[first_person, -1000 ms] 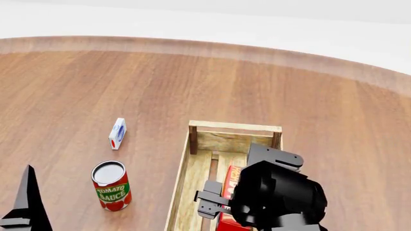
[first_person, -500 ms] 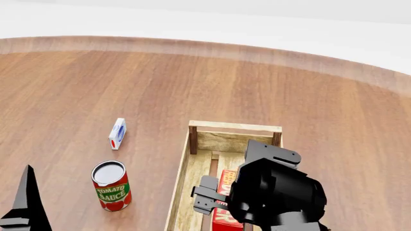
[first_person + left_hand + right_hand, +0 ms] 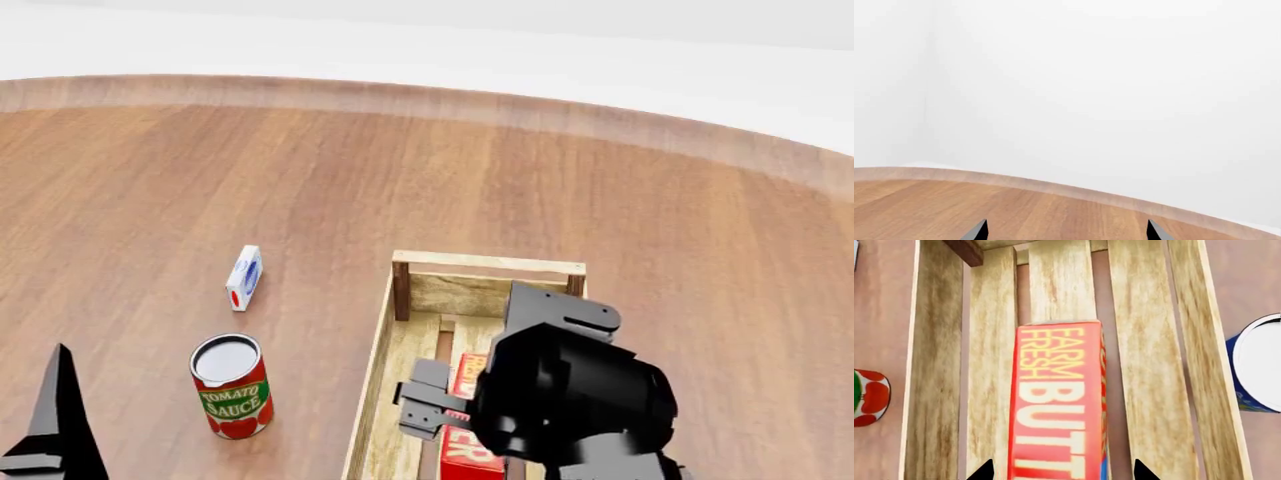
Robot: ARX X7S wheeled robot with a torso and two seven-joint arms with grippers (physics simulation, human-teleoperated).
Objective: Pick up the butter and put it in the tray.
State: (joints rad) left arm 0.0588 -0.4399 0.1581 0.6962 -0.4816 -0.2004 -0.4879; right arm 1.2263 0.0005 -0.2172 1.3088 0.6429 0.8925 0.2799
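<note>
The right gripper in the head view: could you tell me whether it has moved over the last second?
Yes. The right gripper has risen slightly and edged toward the tray's far rail, leaving the butter on the slats.

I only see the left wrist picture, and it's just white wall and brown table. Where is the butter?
Observer: The butter is inside the tray, lying lengthwise along its slats. The right wrist view shows it.
Operator: Is the right gripper squeezing it?
Observer: No. The right gripper is open, with a fingertip on each side of the box and a gap between each fingertip and the box.
Operator: Is anything else near the tray?
Observer: Yes. In the head view a tomato sauce can stands upright on the table, on the robot's left of the tray.
</note>
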